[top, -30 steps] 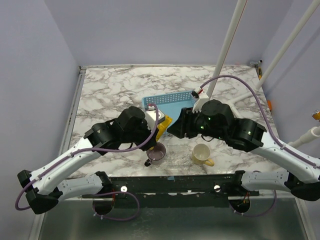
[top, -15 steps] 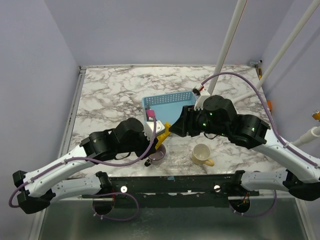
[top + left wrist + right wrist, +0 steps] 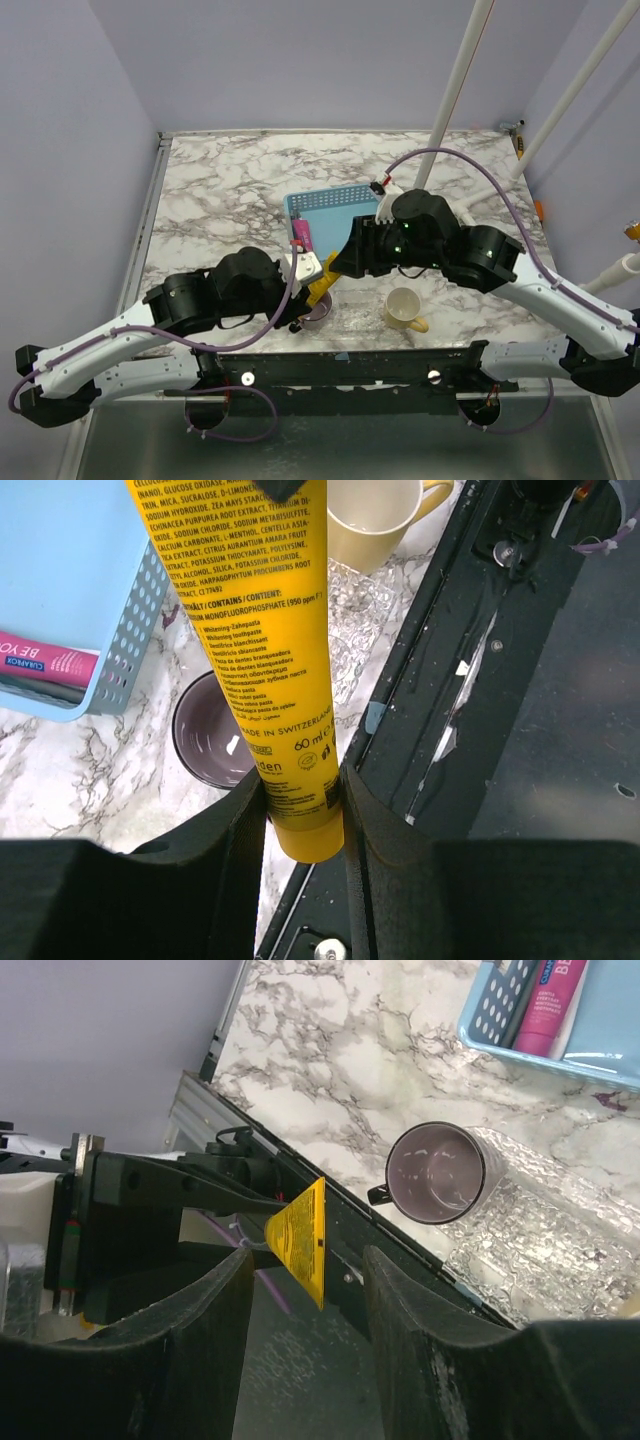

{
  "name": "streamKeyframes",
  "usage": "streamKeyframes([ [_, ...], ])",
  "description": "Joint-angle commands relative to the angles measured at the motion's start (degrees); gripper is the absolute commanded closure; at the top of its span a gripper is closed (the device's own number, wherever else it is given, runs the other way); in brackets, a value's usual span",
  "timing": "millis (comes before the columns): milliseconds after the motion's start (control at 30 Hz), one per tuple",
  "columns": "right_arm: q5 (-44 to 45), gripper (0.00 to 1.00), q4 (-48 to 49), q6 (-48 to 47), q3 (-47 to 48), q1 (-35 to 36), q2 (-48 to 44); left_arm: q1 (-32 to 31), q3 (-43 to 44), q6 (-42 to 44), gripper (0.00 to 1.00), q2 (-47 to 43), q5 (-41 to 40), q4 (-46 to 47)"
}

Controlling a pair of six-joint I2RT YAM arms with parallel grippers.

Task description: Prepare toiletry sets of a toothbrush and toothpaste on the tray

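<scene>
A yellow toothpaste tube (image 3: pixel 270 630) is held by its cap end, with my left gripper (image 3: pixel 302 780) shut on it over the purple mug (image 3: pixel 205 730). In the top view the tube (image 3: pixel 322 278) slants up from the left gripper (image 3: pixel 318 292) toward my right gripper (image 3: pixel 338 262). The right gripper (image 3: pixel 305 1260) is open, its fingers on either side of the tube's flat crimped end (image 3: pixel 300 1240) without touching it. A pink tube (image 3: pixel 560 1000) lies in the blue tray (image 3: pixel 340 200). I cannot make out a toothbrush.
The purple mug (image 3: pixel 315 315) and a cream mug (image 3: pixel 403 308) stand near the table's front edge, just before the black base rail (image 3: pixel 340 365). Both arms crowd the space between the tray and the mugs. A white pole (image 3: pixel 455 90) rises at the back right.
My left arm has drawn back toward the near edge, carrying the yellow tube over the purple mug. My right gripper has barely moved and straddles the tube's flat end.
</scene>
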Motion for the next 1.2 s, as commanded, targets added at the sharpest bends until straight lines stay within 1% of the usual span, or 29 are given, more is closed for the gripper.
streamKeyframes([
  [0, -3.6, 0.49, 0.8, 0.8, 0.2, -0.5, 1.7, -1.0, -0.6, 1.0, 1.00, -0.9, -0.7, 2.6],
  [67, -4.5, 0.50, 1.3, 0.8, 0.0, -0.6, 2.1, -1.3, -0.7, 1.1, 1.00, -1.0, -0.7, 2.7],
  [300, -6.8, 0.63, 2.2, 1.2, 0.2, -1.3, 3.8, -2.0, -0.9, 1.1, 1.00, -1.5, -1.2, 2.8],
  [500, -8.4, 0.70, 2.7, 1.5, -0.7, -1.5, 4.1, -2.2, -1.2, 1.1, 1.00, -2.0, -2.2, 3.1],
  [600, -9.2, 0.76, 3.1, 1.5, -1.3, -1.7, 4.4, -2.2, -1.3, 1.1, 1.00, -2.1, -2.6, 3.2],
  [667, -9.6, 0.83, 3.4, 1.6, -1.5, -1.7, 4.5, -2.2, -1.4, 1.1, 1.00, -2.2, -2.8, 3.3],
  [767, -10.5, 1.00, 3.9, 1.5, -1.6, -1.8, 4.6, -2.2, -1.5, 1.0, 1.00, -2.3, -3.2, 3.6],
  [800, -10.9, 1.00, 4.2, 1.5, -1.7, -1.8, 4.5, -2.2, -1.5, 1.0, 1.00, -2.4, -3.1, 3.7],
  [867, -11.3, 1.00, 4.8, 1.5, -2.2, -1.8, 4.5, -2.3, -1.8, 0.7, 0.96, -2.7, -5.0, 4.1],
  [900, -11.3, 1.00, 5.0, 1.6, -2.3, -1.8, 4.4, -2.3, -2.0, 0.8, 0.92, -2.9, -5.1, 4.5],
  [933, -11.3, 1.00, 5.3, 1.6, -2.6, -1.8, 4.2, -2.2, -2.2, 0.8, 0.83, -3.2, -5.1, 4.7],
  [967, -11.5, 1.00, 5.7, 1.8, -3.0, -1.8, 4.2, -2.2, -2.3, 0.7, 0.79, -3.3, -5.0, 4.9],
  [1033, -11.6, 1.00, 6.4, 1.9, -3.5, -1.8, 3.9, -2.2, -2.7, 0.8, 0.73, -3.6, -4.8, 5.3],
  [1067, -11.6, 1.00, 6.6, 1.9, -3.8, -1.8, 3.8, -2.2, -2.8, 0.7, 0.68, -3.7, -4.8, 5.5],
  [1167, -11.4, 1.00, 6.7, 1.6, -4.2, -1.9, 3.3, -2.2, -3.1, 0.7, 0.60, -3.6, -4.7, 6.0],
])
